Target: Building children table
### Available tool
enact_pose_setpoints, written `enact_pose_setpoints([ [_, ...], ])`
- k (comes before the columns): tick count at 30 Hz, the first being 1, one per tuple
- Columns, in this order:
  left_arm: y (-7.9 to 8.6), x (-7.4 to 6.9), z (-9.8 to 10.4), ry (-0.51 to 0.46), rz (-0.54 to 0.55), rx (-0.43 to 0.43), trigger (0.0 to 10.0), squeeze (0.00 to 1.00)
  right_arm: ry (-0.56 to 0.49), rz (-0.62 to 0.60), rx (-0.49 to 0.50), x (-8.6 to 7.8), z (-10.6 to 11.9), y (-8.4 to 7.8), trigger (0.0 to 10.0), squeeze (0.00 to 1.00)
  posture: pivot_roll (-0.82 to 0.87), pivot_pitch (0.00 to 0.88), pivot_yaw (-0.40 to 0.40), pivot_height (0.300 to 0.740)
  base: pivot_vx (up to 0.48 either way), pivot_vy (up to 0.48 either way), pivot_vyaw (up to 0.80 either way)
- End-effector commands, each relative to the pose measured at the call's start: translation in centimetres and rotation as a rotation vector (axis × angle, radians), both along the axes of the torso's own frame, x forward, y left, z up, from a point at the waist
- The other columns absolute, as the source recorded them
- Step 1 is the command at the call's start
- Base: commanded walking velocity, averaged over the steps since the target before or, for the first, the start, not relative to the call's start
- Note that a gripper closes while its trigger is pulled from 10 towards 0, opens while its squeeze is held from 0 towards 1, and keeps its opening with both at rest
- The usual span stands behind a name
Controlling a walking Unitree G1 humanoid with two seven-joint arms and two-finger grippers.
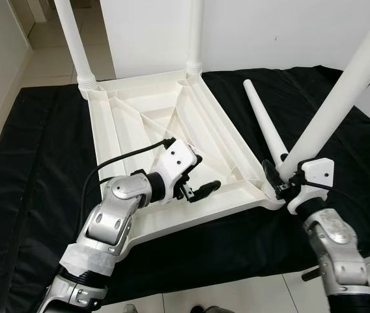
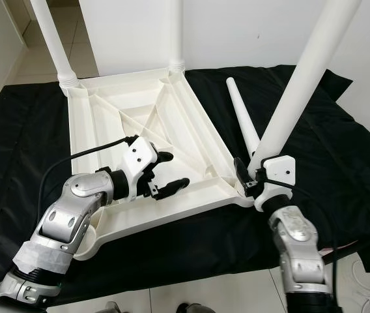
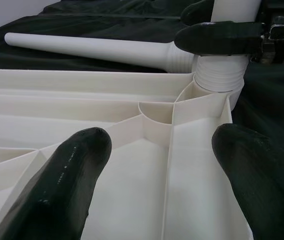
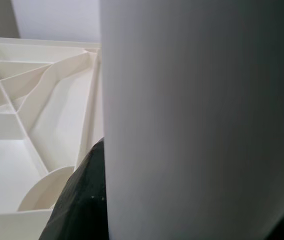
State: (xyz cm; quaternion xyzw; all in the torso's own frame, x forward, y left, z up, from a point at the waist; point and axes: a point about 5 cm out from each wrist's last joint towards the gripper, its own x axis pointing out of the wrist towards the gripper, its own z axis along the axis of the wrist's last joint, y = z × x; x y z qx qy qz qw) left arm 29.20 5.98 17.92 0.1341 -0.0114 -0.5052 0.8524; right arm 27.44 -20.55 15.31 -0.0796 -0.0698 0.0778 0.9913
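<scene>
- The upturned white ribbed plastic tabletop [image 1: 152, 124] is lying on a black sheet [image 1: 42, 150].
- The right hand [image 1: 283, 179] is clamping the white tapered plastic leg [image 1: 341, 91] standing in the near corner socket.
- The left hand [image 1: 195, 182] is hovering spread apart, holding nothing, over the ribs.
- A loose white leg [image 1: 263, 124] is lying beside the tabletop.

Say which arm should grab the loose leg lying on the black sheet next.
Left, probably. The left gripper is open and free above the upturned tabletop. The right gripper is shut on the leg standing in the near corner socket, so it is busy, though the loose leg lies nearer to it.
</scene>
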Motion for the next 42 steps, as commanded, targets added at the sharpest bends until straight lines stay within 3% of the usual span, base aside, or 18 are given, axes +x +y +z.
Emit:
enact_pose_setpoints([
  [1, 0.3, 0.2, -0.4, -0.002, 0.081, -0.009, 10.0, 0.00, 0.094, -0.053, -0.025, 0.0, -1.7, 0.2, 10.0, 0.00, -0.04, 0.068, -0.001, 0.740, 0.000, 0.000, 0.00],
  [4, 0.3, 0.3, -0.4, -0.002, 0.083, -0.008, 10.0, 0.00, 0.106, -0.097, -0.001, 0.0, -1.9, 0.7, 10.0, 0.00, -0.04, 0.066, -0.004, 0.740, 0.000, 0.000, 0.00],
  [5, 0.3, 0.2, -0.4, -0.004, 0.082, -0.007, 10.0, 0.00, 0.111, -0.207, 0.065, 0.0, -2.2, 1.3, 10.0, 0.00, -0.04, 0.061, -0.008, 0.740, 0.000, 0.000, 0.00],
  [9, 0.3, 0.2, -0.4, -0.005, 0.081, -0.006, 10.0, 0.00, 0.132, -0.256, 0.081, 0.0, -2.5, 1.9, 10.0, 0.00, -0.04, 0.058, -0.009, 0.740, 0.000, 0.000, 0.00],
  [12, 0.2, 0.1, -0.4, -0.005, 0.079, -0.005, 10.0, 0.00, 0.127, -0.352, 0.143, -0.1, -2.6, 3.3, 10.0, 0.00, -0.03, 0.051, -0.012, 0.740, 0.000, 0.000, 0.00],
  [16, 0.2, 0.1, -0.5, -0.005, 0.074, -0.004, 10.0, 0.00, 0.100, -0.454, 0.199, -0.1, -2.2, 3.9, 10.0, 0.00, -0.03, 0.043, -0.015, 0.740, 0.000, 0.000, 0.00],
  [22, -0.2, 0.0, -0.5, -0.006, 0.066, -0.007, 10.0, 0.00, 0.054, -0.401, 0.231, 0.4, -1.2, 5.1, 10.0, 0.00, -0.03, 0.035, -0.012, 0.740, 0.000, 0.000, 0.00],
  [23, -0.2, 0.0, -0.5, -0.006, 0.064, -0.007, 10.0, 0.00, 0.047, -0.398, 0.230, 0.4, -1.1, 5.1, 10.0, 0.46, -0.03, 0.033, -0.010, 0.740, 0.000, 0.000, 0.00],
  [24, -0.2, 0.0, -0.5, -0.005, 0.060, -0.006, 10.0, 0.00, 0.042, -0.392, 0.231, 0.5, -1.0, 5.1, 10.0, 0.46, -0.03, 0.031, -0.012, 0.740, 0.000, 0.000, 0.00],
  [25, -0.2, -0.1, -0.6, -0.006, 0.057, -0.003, 10.0, 0.00, 0.032, -0.368, 0.236, 0.5, -0.8, 5.1, 10.0, 1.00, -0.03, 0.030, -0.011, 0.740, 0.000, 0.000, 0.00],
  [35, -0.5, -0.3, -0.8, 0.001, 0.050, -0.006, 10.0, 0.00, -0.053, -0.259, 0.203, 0.8, 0.6, 4.4, 10.0, 1.00, -0.03, 0.020, -0.018, 0.740, 0.000, 0.000, 0.00],
  [36, -0.8, -0.6, -1.1, 0.007, 0.042, -0.006, 10.0, 0.00, -0.046, -0.205, 0.196, 0.8, 0.7, 4.2, 10.0, 0.00, -0.03, 0.017, -0.017, 0.740, 0.000, 0.000, 0.00],
  [42, -1.2, -1.0, -1.4, 0.020, 0.025, -0.006, 10.0, 0.00, -0.027, -0.049, 0.102, 0.6, 0.7, 3.9, 10.0, 0.00, -0.03, 0.018, -0.016, 0.740, 0.000, 0.000, 0.00],
])
